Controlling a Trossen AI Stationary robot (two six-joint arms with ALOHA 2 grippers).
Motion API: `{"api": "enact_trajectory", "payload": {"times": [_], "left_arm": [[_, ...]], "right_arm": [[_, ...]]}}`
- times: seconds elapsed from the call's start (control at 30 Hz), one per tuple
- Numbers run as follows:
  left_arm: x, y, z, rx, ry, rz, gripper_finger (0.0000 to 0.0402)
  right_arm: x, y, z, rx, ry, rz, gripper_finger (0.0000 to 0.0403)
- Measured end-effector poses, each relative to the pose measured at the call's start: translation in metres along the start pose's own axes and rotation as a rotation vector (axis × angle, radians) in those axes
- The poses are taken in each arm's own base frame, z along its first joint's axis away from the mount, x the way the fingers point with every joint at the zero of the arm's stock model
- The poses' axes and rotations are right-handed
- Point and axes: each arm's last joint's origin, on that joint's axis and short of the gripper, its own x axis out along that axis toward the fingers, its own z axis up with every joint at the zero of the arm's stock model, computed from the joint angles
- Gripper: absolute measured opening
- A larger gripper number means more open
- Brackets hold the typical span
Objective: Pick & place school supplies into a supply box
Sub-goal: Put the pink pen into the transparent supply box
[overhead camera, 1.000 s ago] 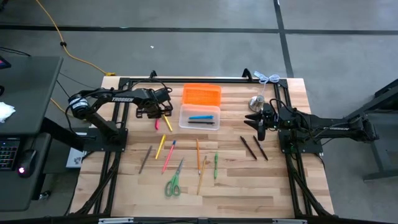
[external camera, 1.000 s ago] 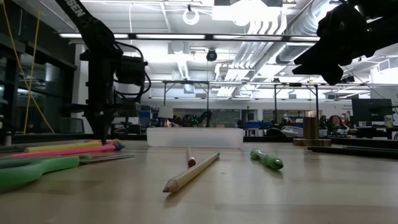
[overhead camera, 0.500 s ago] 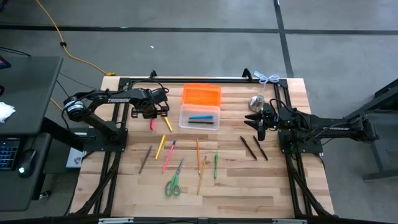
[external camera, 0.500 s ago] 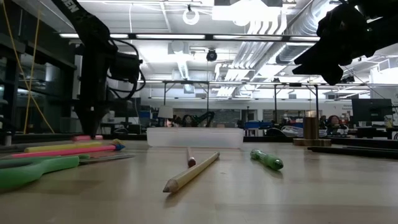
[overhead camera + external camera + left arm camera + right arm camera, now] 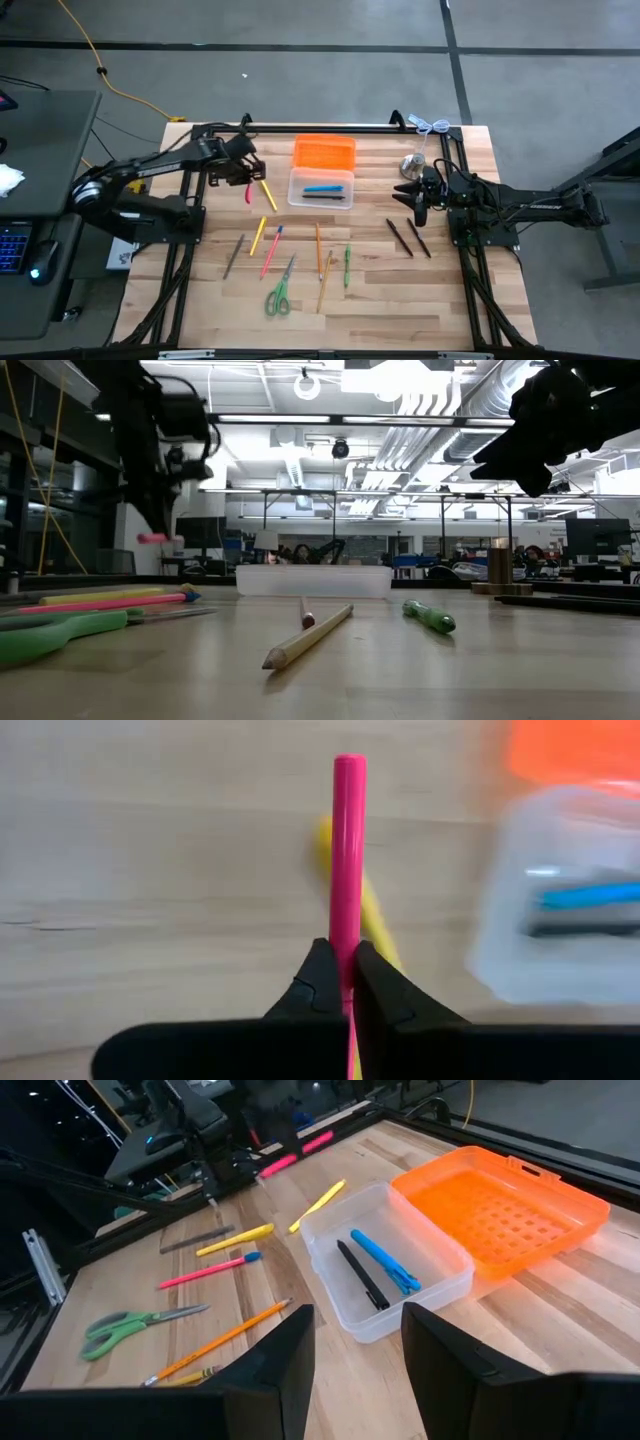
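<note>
- Our left gripper (image 5: 340,988) is clamped on a pink marker (image 5: 348,860), held clear above the table (image 5: 440,290), near the supply box (image 5: 320,188).
- Supply box sits at the table's far middle, orange lid (image 5: 324,153) flipped open; a blue pen (image 5: 385,1262) and a dark pen (image 5: 362,1278) lie inside.
- Our right gripper (image 5: 355,1342) hangs above the table's right side, fingers apart, holding nothing.
- Yellow pen (image 5: 268,196), green scissors (image 5: 279,293) and pencils lie loose on the wood.

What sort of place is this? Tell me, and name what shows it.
Likely a robotics lab or workshop: a wooden table on a bare concrete floor, exposed ceiling ducts, and workbenches in the room behind.
</note>
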Motion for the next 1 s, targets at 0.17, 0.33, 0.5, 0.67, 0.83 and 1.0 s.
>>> {"api": "enact_trajectory", "payload": {"times": [0.17,0.33,0.5,0.67,0.83,1.0], "left_arm": [[-0.033,-0.001,-0.003,0.048,-0.039,-0.248,0.0027],[-0.062,-0.004,-0.005,0.088,-0.086,-0.502,0.0022],[-0.081,-0.012,-0.005,0.168,-0.091,-0.730,0.0023],[-0.095,-0.027,0.000,0.252,-0.122,-0.956,0.0021],[-0.105,-0.039,0.004,0.334,-0.145,-1.129,0.0024],[-0.117,-0.043,0.006,0.376,-0.199,-1.249,0.0023]], "right_arm": [[0.000,0.000,0.000,0.002,0.003,0.008,0.0128],[0.000,0.000,0.000,0.002,0.005,0.013,0.0128],[0.000,0.001,0.000,0.002,0.012,0.028,0.0128],[0.000,0.001,0.000,0.003,0.013,0.031,0.0128],[0.000,0.001,-0.001,0.003,0.019,0.045,0.0128],[0.000,0.002,-0.001,0.002,0.024,0.056,0.0128]]}}
